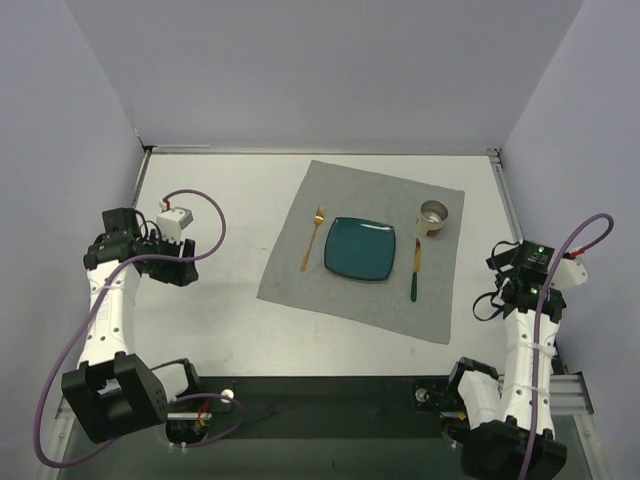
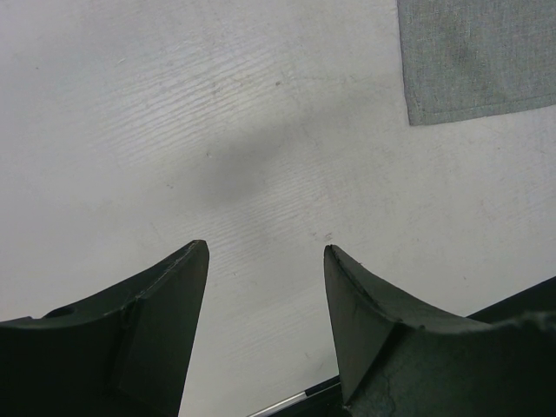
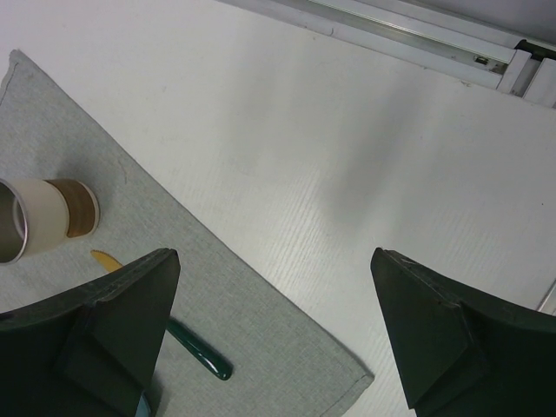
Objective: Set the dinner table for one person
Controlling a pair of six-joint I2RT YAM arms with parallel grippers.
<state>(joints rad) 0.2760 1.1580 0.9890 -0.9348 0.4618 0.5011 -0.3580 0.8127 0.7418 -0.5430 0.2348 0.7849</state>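
Observation:
The white dinner table [image 1: 220,320] bears a grey placemat [image 1: 300,290]. On the mat lie a teal square plate [image 1: 358,248], a gold fork [image 1: 312,238] to its left, a green-handled knife [image 1: 416,270] to its right, and a metal-lined cup [image 1: 434,215] above the knife. My left gripper [image 1: 175,266] is open and empty over bare table left of the mat [image 2: 478,61]; it also shows in the left wrist view [image 2: 265,252]. My right gripper [image 1: 497,282] is open and empty right of the mat; its wrist view [image 3: 274,252] shows the cup [image 3: 43,217] and the knife handle [image 3: 200,352].
A metal rail [image 3: 408,35] runs along the table's edge near the right arm. A black strip [image 1: 330,395] lies along the near edge between the arm bases. Grey walls enclose the table on three sides.

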